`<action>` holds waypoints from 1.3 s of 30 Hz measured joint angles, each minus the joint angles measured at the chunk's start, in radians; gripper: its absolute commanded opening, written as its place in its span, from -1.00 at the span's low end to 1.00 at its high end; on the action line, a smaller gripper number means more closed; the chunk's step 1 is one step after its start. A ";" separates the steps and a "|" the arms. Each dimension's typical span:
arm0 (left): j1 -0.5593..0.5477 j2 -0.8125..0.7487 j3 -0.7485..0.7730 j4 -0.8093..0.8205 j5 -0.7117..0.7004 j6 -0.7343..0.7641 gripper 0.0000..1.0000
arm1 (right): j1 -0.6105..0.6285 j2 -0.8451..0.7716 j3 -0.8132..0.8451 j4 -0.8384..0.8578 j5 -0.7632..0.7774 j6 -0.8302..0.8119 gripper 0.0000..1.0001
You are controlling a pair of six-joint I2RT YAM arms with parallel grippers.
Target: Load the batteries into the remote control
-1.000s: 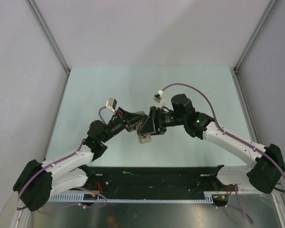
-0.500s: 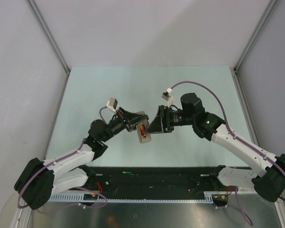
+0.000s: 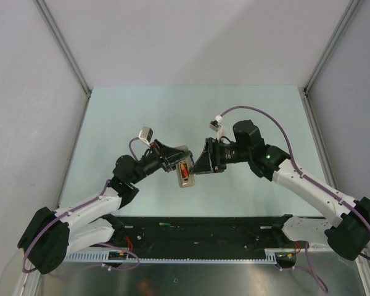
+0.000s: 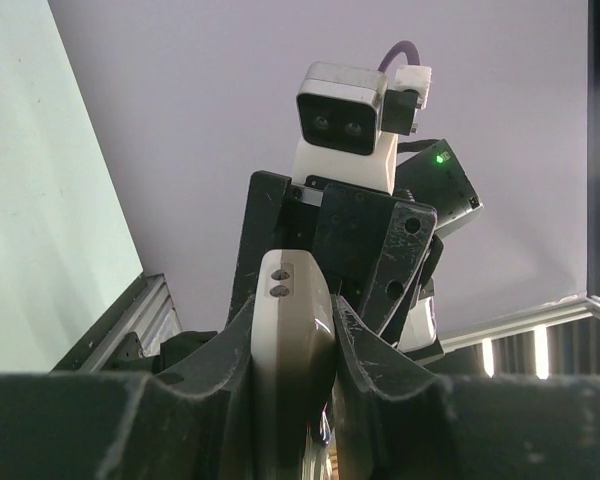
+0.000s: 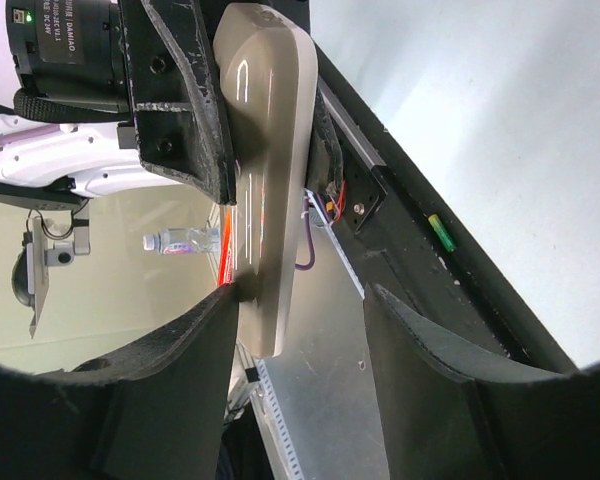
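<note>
Remote control [image 5: 268, 150], a slim white rectangular handset with a plain pale back, is up in the air over the middle of the table, clamped by the left gripper [image 4: 293, 335]. That gripper's black fingers [image 4: 235, 345] press on the handset's two flat faces, closed tight on it, and about half of its length sticks out beyond them. In the top view the handset's open side faces up, and a small red cylindrical battery [image 3: 185, 170] lies in the hollow of it.

The right gripper [image 5: 300, 300] faces the left one at close range. Its jaws stand moderately apart, with the free end of the handset between them. One black finger [image 5: 180, 370] lies right against the handset's edge, though I cannot tell if it touches, and the other finger stands clear of it. It holds nothing.

Below both arms lies the pale green table top [image 3: 172, 111]. At its near edge runs a black base strip [image 3: 203, 231], and a small green cylindrical battery [image 5: 438, 232] rests on it, well apart from both grippers.
</note>
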 measured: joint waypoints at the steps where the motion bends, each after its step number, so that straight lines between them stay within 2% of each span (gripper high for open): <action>1: 0.000 0.000 0.000 0.000 0.001 0.000 -1.00 | 0.000 0.001 0.000 0.000 -0.001 0.000 0.14; 39: 0.005 -0.002 0.000 -0.023 0.024 0.008 -1.00 | 0.056 0.048 0.000 0.032 -0.004 0.023 0.14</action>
